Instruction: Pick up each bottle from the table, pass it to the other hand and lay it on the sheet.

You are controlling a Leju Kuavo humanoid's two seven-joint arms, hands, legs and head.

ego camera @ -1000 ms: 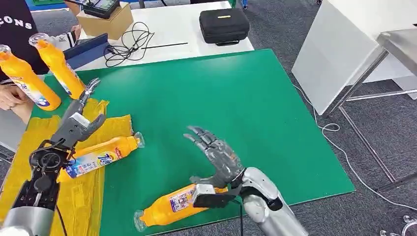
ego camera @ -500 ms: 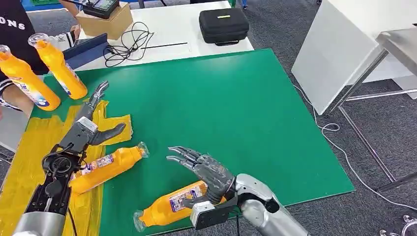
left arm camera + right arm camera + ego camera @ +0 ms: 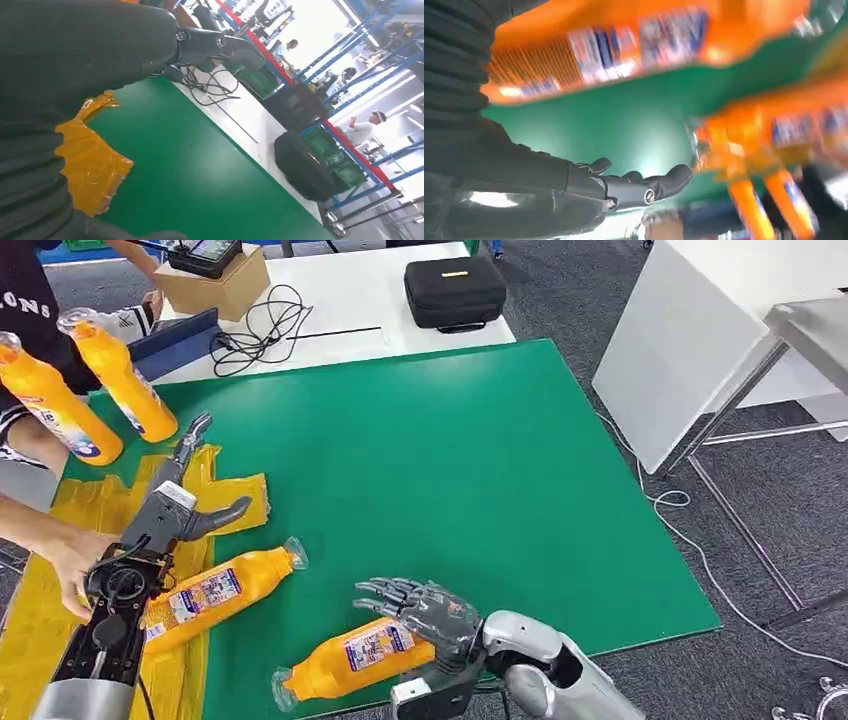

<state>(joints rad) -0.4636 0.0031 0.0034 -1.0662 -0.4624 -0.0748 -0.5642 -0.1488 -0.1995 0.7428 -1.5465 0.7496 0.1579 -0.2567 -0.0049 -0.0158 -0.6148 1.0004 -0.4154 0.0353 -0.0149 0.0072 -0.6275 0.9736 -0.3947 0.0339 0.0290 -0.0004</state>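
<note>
An orange bottle [image 3: 350, 655] lies on its side on the green mat [image 3: 450, 460] near the front edge. My right hand [image 3: 425, 610] hovers over its base end with fingers spread, not wrapped around it; in the right wrist view the bottle [image 3: 599, 50] lies close along the hand [image 3: 574, 185]. A second orange bottle [image 3: 215, 592] lies across the edge of the yellow sheet [image 3: 40, 530]. My left hand [image 3: 180, 505] is above the sheet, open and holding nothing. Two more orange bottles [image 3: 45, 400] [image 3: 120, 375] stand upright at the far left.
A person's hand [image 3: 65, 560] reaches in from the left over the sheet, beside my left arm. Behind the mat a white table carries a black case [image 3: 455, 290], a cardboard box [image 3: 215, 280] and cables [image 3: 260, 325]. A white panel [image 3: 680, 340] stands to the right.
My right hand has come down and back over the near bottle's base end. My left hand has stayed almost where it was. A person's hand has come in at the left.
</note>
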